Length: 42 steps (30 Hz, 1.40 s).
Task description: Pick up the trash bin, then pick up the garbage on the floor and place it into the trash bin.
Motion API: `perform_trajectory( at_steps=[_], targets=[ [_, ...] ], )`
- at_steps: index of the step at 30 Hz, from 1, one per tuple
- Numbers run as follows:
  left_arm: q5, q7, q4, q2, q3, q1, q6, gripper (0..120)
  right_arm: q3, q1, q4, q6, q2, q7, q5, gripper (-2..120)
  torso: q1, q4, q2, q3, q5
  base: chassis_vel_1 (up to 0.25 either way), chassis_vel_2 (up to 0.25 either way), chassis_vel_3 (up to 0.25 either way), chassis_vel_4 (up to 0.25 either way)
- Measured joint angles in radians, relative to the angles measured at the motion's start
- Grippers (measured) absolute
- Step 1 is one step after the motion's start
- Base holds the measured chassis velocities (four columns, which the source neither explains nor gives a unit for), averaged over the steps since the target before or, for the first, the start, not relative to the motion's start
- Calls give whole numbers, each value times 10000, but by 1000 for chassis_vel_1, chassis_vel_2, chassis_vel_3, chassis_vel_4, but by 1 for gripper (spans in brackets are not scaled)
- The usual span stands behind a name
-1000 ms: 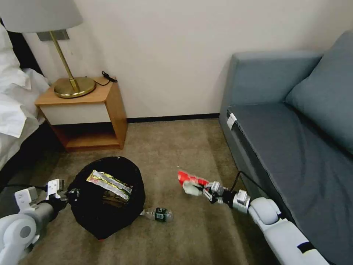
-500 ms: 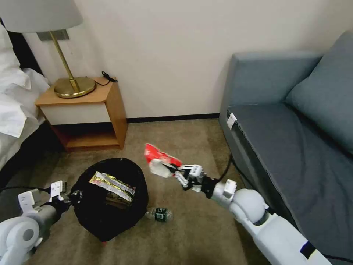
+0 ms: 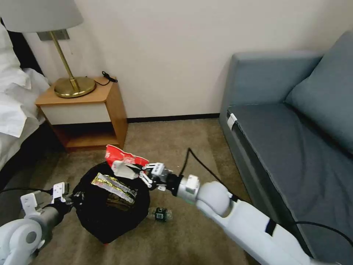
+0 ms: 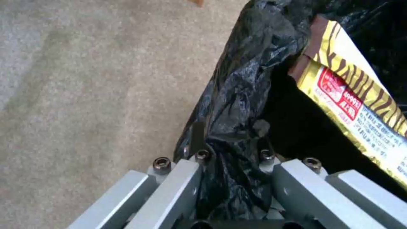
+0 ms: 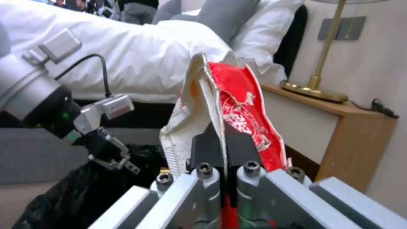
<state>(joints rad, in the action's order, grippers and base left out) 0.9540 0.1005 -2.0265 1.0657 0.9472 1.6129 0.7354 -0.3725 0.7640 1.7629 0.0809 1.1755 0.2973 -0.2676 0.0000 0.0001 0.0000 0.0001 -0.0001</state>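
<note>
The trash bin [image 3: 110, 217], round and lined with a crinkled black bag, hangs at the lower left of the head view. My left gripper [image 3: 71, 197] is shut on its rim; the left wrist view has the black liner [image 4: 231, 127] pinched between the fingers. A yellow-silver snack wrapper [image 3: 114, 186] lies inside the bin. My right gripper [image 3: 141, 176] is shut on the red-and-white crumpled wrapper [image 3: 123, 162], holding it over the bin's far right rim. The clear bottle with a dark green label [image 3: 160, 214] lies on the carpet right of the bin.
A wooden nightstand [image 3: 84, 114] with a brass lamp [image 3: 71, 86] stands behind the bin. A bed with white linen [image 3: 14, 110] is at the left. A grey-blue sofa [image 3: 294, 140] runs along the right. Open carpet [image 3: 176, 147] lies between nightstand and sofa.
My right arm has swung left with the red-and-white wrapper, from mid-carpet to above the bin's rim. The left gripper keeps hold of the bin, which shifted only slightly.
</note>
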Motion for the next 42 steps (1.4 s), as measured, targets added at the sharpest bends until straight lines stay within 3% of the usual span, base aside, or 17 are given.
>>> perform_trajectory(
  at_steps=[17, 24, 42],
  targets=[
    [3, -12, 11, 6, -15, -32, 0, 4, -682, -46, -308, -145, 711, -401, 455, 0, 0, 0, 0, 0, 1, 0, 0, 0, 0],
    [10, -12, 11, 2, -23, -45, 0, 4, -728, 117, -376, -198, 718, -452, 643, 20, 0, 0, 0, -1, 0, 0, 0, 0, 0],
    [112, -28, 312, -191, 105, -215, 0, 4, 225, 1087, -51, -123, 353, -318, 708, 88, 0, -1, 0, -1, 2, 0, 0, 0, 0]
  ],
)
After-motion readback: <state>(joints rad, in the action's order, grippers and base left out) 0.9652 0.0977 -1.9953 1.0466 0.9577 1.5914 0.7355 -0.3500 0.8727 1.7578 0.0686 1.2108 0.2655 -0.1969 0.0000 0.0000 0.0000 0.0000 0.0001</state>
